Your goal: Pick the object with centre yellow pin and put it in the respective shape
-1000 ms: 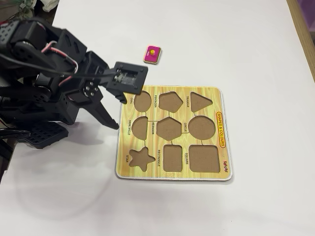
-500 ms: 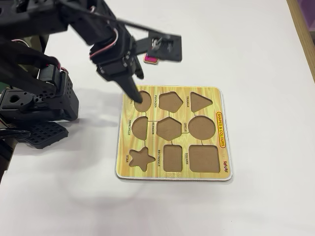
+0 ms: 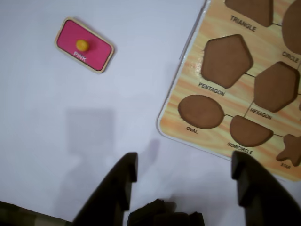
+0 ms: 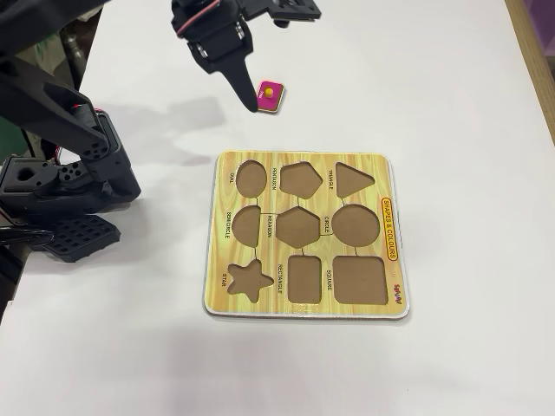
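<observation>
Gripper [image 3: 181, 169] is hanging half open and empty above bare table [image 3: 70, 141]. In the wrist view the pink piece [image 3: 84, 45] is lying at its 11 o'clock, apart, reading PINK. Only the fixed view is showing the rectangle cut-out [image 4: 304, 278], at the board's [image 4: 303, 234] 6 o'clock, unfilled.

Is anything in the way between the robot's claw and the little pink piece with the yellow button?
No. In the wrist view only bare white table lies between the open gripper and the pink piece. The puzzle board sits off to the right, not across that path.
</observation>
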